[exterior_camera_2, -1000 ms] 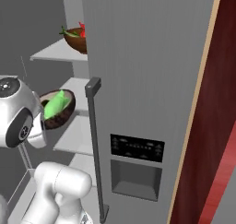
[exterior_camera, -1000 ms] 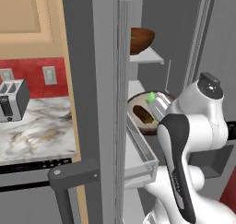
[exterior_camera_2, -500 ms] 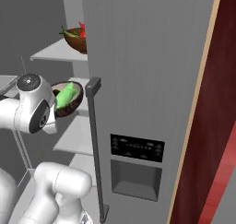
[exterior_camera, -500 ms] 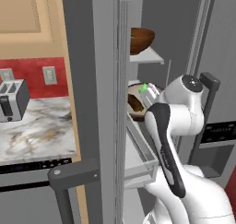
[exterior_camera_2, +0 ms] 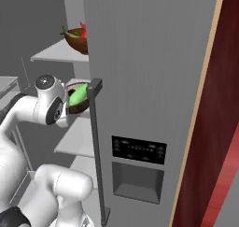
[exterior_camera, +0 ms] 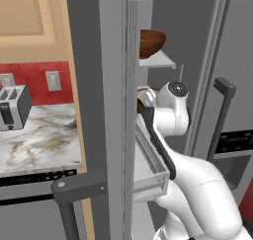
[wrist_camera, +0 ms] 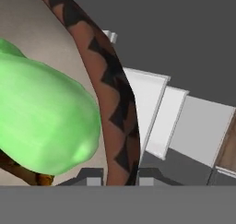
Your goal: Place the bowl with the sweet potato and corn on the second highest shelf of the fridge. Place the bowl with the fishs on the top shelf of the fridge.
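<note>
Claw (wrist_camera: 120,179), clamped on small bowl's (exterior_camera_2: 78,104) rim, has moved deeper into fridge (exterior_camera_2: 149,81).

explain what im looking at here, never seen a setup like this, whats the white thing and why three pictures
The white thing is a robot arm reaching into an open fridge in a computer-rendered kitchen. Two pictures come from cameras riding on its base, one behind it on the left, one on the right. The third comes from a camera on the hand itself, so it looks odd and very close.

The gripper is shut on the rim of a small dark bowl with a green corn inside, holding it at the level of a middle shelf. A wider wooden bowl with a red and a green fish already sits on the top shelf. On the left, a toaster stands on the marble counter.
</note>
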